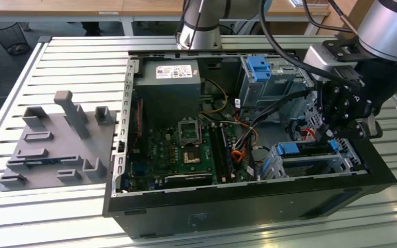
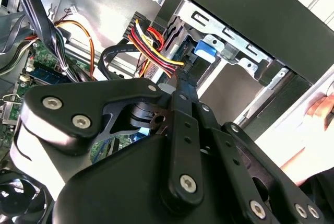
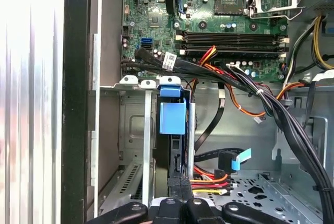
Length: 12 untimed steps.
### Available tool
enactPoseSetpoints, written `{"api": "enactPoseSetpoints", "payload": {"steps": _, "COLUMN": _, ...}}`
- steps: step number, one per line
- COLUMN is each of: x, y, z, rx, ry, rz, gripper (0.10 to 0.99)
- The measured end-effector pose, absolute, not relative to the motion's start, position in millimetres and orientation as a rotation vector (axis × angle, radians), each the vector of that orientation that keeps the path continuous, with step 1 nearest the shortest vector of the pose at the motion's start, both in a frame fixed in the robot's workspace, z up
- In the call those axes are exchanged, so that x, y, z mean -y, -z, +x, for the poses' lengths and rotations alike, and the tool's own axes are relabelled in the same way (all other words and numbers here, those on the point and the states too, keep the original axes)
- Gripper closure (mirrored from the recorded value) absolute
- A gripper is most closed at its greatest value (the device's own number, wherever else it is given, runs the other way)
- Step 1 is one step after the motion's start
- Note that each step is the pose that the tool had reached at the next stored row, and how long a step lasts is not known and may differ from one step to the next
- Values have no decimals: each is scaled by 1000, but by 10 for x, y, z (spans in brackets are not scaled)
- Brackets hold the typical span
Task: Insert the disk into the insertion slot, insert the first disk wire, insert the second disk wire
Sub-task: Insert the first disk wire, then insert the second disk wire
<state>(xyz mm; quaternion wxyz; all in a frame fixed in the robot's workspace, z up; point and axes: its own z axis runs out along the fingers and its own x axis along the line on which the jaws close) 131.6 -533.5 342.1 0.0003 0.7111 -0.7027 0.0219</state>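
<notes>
The disk point(image 3: 172, 117), edged by its bright blue caddy, sits inside the insertion slot point(image 3: 134, 145), a low grey metal cage at the open computer case's near right corner in the exterior view. There the caddy's blue point(image 1: 289, 149) shows in the cage point(image 1: 347, 161). My gripper point(image 3: 180, 190) hangs over the disk's rear end with its fingers together, shut beside the black plug of a red, yellow and black disk wire point(image 3: 211, 181). In the second wrist view the same wire point(image 2: 154, 44) runs down to the fingertips point(image 2: 181, 80). A black wire with a blue tab point(image 3: 235, 160) lies loose beside it.
A taller cage with a blue latch point(image 1: 257, 67) stands behind the slot. A thick bundle of black cables point(image 3: 271, 104) crosses above the motherboard point(image 1: 184, 150). The power supply point(image 1: 167, 82) fills the far corner. A grey fixture point(image 1: 54, 144) lies on the slatted table. A hand point(image 2: 321, 108) shows outside the case.
</notes>
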Motion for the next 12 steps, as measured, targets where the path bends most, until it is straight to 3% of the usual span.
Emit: {"api": "enactPoseSetpoints", "payload": {"steps": 12, "x": 5335, "y": -3432, "z": 1300, "rx": 2207, "ry": -69, "rz": 2234, "gripper": 980}}
